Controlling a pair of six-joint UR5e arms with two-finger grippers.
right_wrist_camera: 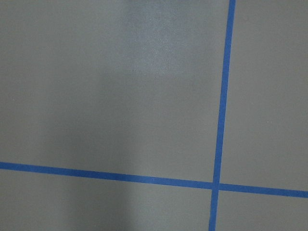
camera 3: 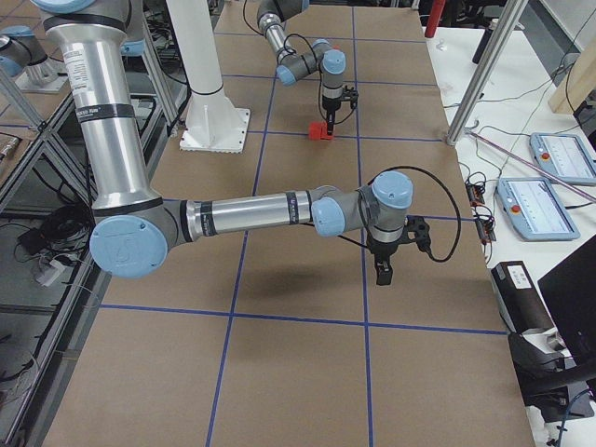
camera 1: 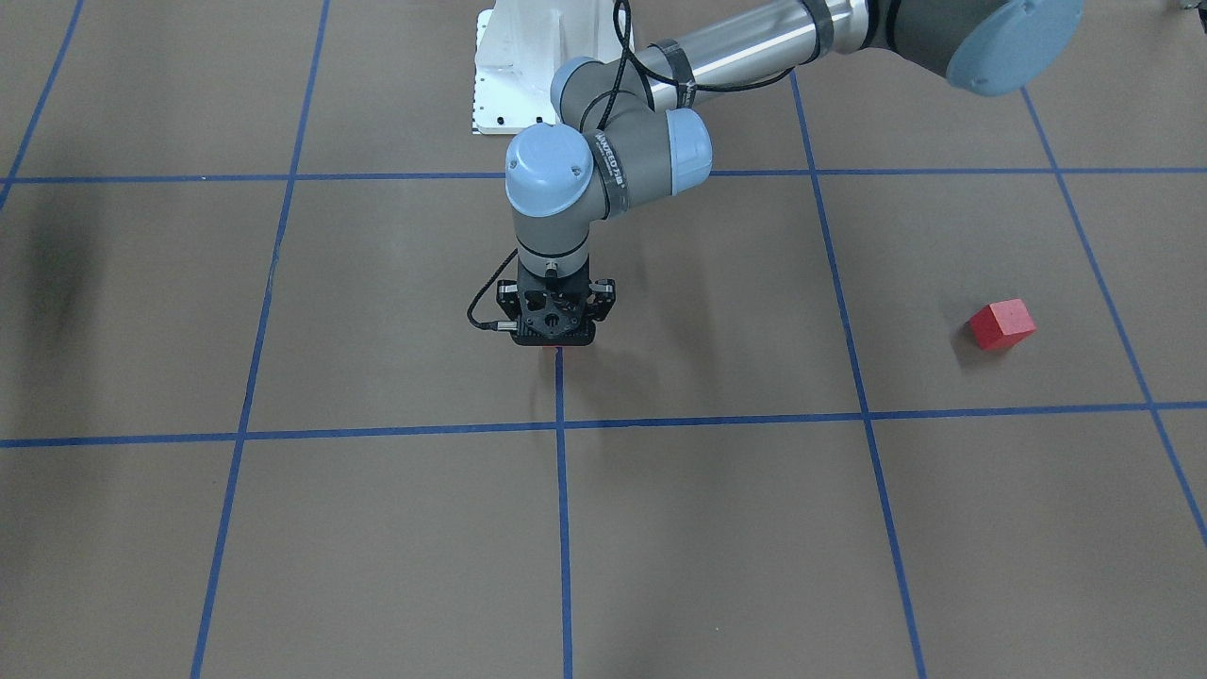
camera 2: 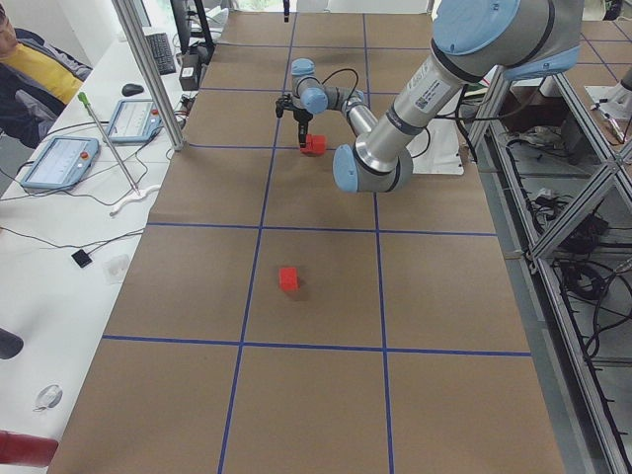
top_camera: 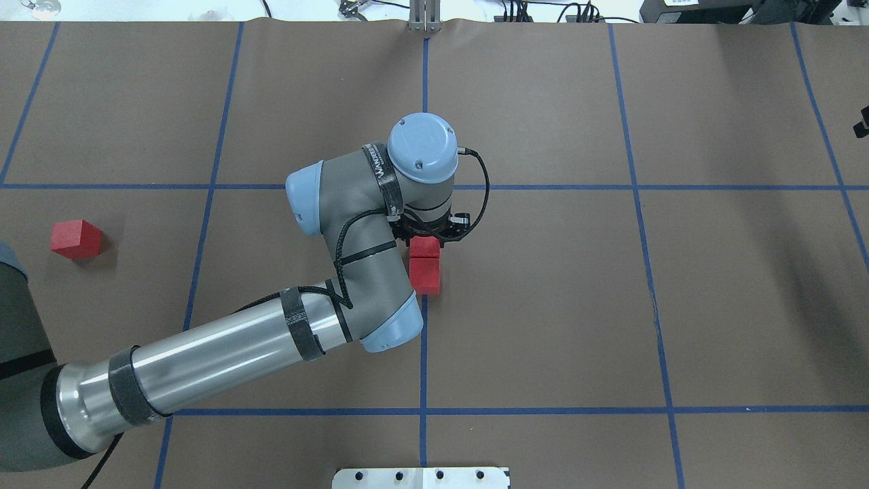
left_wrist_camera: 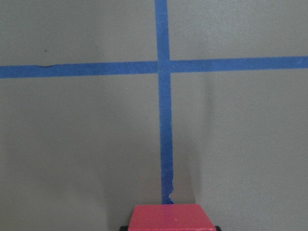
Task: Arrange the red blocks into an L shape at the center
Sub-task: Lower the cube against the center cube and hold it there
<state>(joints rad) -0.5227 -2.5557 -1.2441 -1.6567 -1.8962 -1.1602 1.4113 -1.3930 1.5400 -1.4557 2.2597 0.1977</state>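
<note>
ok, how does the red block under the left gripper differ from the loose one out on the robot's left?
The gripped block sits on the center tape line, square to the grid; the loose block sits inside a square, rotated. The gripped block is between the left gripper's fingers and touches another red block; the loose block stands alone. Both are same-size matte red cubes.

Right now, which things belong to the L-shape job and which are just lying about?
Job: left gripper, held red block, neighbouring red block, stray red block, centre tape line.
Lying about: white base plate, teach pendant.
</note>
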